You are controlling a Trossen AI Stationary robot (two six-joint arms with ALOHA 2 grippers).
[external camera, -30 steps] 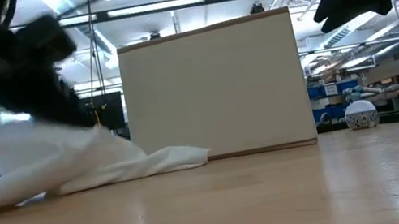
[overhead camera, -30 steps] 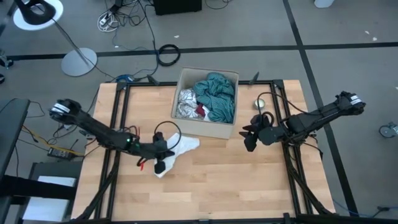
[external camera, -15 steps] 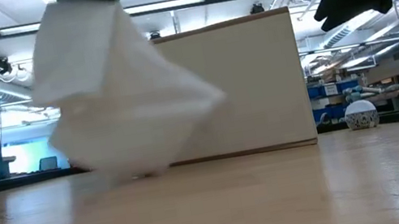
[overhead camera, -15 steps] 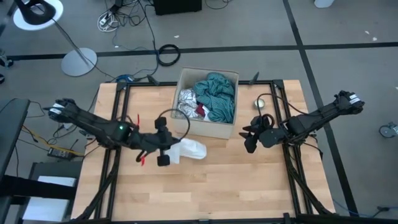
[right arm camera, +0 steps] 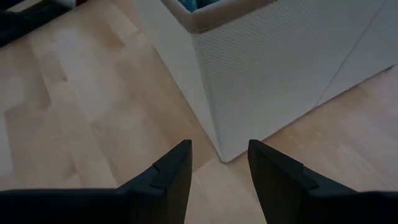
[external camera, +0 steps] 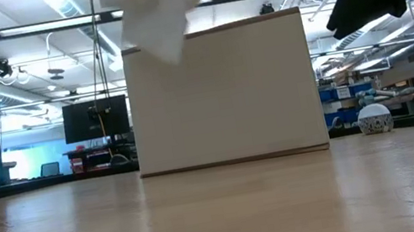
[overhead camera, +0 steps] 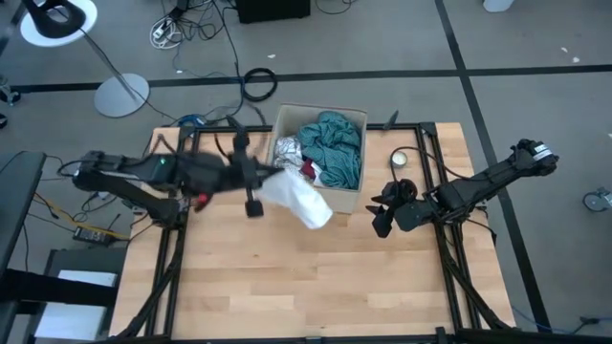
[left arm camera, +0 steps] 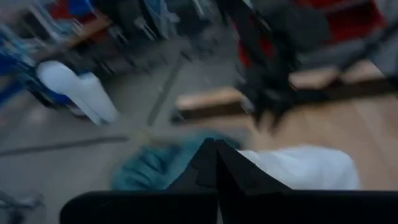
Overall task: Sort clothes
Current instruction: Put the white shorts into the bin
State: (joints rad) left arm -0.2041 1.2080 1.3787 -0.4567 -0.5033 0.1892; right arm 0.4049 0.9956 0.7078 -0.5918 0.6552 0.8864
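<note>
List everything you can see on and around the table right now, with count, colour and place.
box: one, tan, back middle of the table
teal shirt: one, teal, in the box, right side
patterned piece: one, black-and-white, in the box, left side
red piece: one, red, in the box, mostly buried
white piece: one, white, hanging in the air at the box's front left corner
tin: one, metal, on the table right of the box
table: one, light wood
left pincer: shut on the white piece, beside the box's left wall
right pincer: open, empty, right of the box
</note>
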